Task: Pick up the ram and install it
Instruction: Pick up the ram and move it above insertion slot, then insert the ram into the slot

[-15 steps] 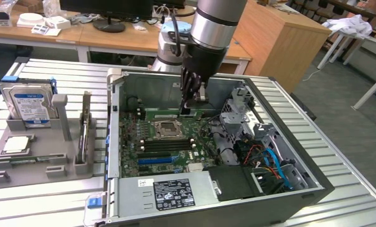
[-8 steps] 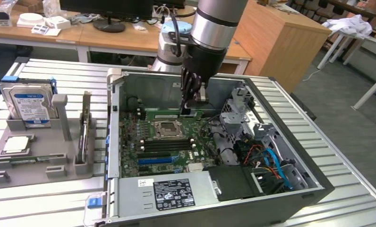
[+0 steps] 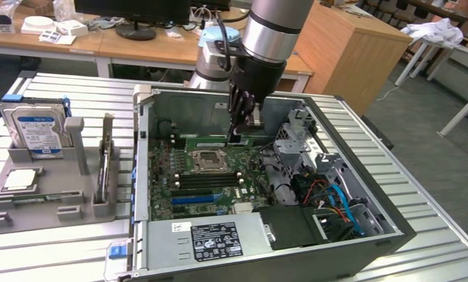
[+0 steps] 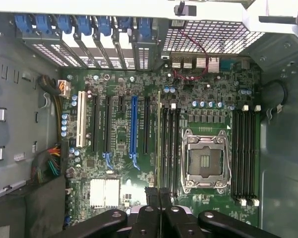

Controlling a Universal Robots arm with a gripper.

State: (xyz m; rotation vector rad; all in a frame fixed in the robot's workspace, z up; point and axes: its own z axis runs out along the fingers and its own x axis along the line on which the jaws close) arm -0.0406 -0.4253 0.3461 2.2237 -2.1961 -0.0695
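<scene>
Item: gripper (image 4: 159,196), jaws drawn together and clamped on the ram (image 4: 159,144), which the wrist view shows edge-on as a thin green line running away from the fingertips (image 4: 150,194). Position: inside the open computer case (image 3: 144,176), well above the motherboard (image 4: 119,148); in the exterior view the gripper (image 3: 240,136) hangs from the arm well above the board, and the ram (image 3: 210,143) lies as a pale green strip along the far side of the processor socket (image 3: 206,160). Relation: the stick sits in line with the bank of black memory slots (image 4: 170,148) between the processor socket (image 4: 204,161) and the blue expansion slot (image 4: 134,126), at the side of that bank nearer the expansion slots; its lower edge is still well above the slots. A second bank of memory slots (image 4: 243,153) stands on the other side of the socket, well apart. Outside the case, on the exterior view's left: a grey parts holder (image 3: 77,200) carrying a hard drive (image 3: 34,129) upright and a processor chip (image 3: 22,179) lying flat. Step in hand, as judged: the pick-up is done and the install is under way, at placement over the slot. Requirement, as judged: the stick kept upright and parallel to the slot, notch matched, and pressed straight down with even force along its length.
</scene>
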